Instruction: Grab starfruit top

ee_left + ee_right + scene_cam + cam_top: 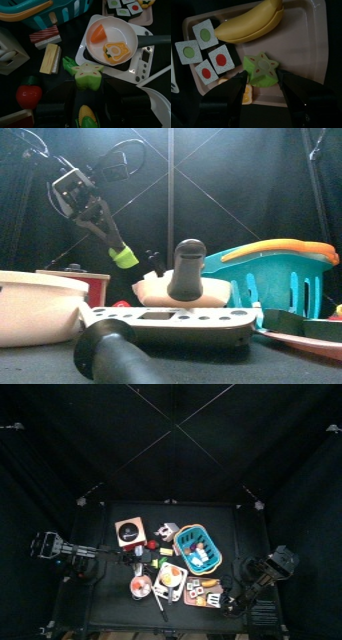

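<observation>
Black jaws of my right gripper (pixel 262 90) stand wide on both sides of a green star-shaped starfruit top (pixel 262 70). It lies on a pink plastic tray (pixel 311 45), beside a yellow toy banana (pixel 251 22). My left gripper (pixel 85 107) holds another green starfruit piece (pixel 87 77), next to a white frying pan (pixel 115 37).

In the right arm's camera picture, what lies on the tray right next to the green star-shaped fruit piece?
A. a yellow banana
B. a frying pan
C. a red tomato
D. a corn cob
A: in the right wrist view a yellow banana lies on the tray just beside the green starfruit piece, with sushi squares on the other side.
</observation>
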Motion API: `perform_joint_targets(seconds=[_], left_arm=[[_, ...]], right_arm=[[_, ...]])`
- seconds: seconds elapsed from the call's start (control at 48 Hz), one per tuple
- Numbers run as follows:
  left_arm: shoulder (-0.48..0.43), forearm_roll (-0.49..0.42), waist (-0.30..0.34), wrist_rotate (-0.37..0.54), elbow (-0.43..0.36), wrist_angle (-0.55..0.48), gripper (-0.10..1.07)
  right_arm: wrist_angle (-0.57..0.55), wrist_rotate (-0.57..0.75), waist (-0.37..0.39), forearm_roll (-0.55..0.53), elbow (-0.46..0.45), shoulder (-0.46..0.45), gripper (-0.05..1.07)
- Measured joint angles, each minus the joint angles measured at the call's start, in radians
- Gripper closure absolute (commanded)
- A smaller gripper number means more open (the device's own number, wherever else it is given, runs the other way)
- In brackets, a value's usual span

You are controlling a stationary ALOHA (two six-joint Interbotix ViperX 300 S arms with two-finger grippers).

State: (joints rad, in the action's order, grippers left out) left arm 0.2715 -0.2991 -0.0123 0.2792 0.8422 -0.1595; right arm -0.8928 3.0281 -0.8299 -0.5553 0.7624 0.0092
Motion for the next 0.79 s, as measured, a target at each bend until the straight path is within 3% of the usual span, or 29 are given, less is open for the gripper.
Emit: perform_joint_targets(seconds=[0.333, 0.458, 0.792], left_arm=[[0.000, 0.000, 0.000, 0.000, 0.002, -0.002, 0.30], [0.000, 0.000, 0.000, 0.000, 0.002, 0.000, 0.30], [0.000, -0.005, 0.000, -0.005, 0.002, 0.002, 0.30]], right_arm=[[-0.008, -0.009, 0.005, 0.003, 0.000, -0.002, 0.47], [-0.031, -0.023, 0.000, -0.029, 0.000, -0.049, 0.48], [-0.006, -0.130, -0.017, -0.262, 0.046, -0.265, 0.48]])
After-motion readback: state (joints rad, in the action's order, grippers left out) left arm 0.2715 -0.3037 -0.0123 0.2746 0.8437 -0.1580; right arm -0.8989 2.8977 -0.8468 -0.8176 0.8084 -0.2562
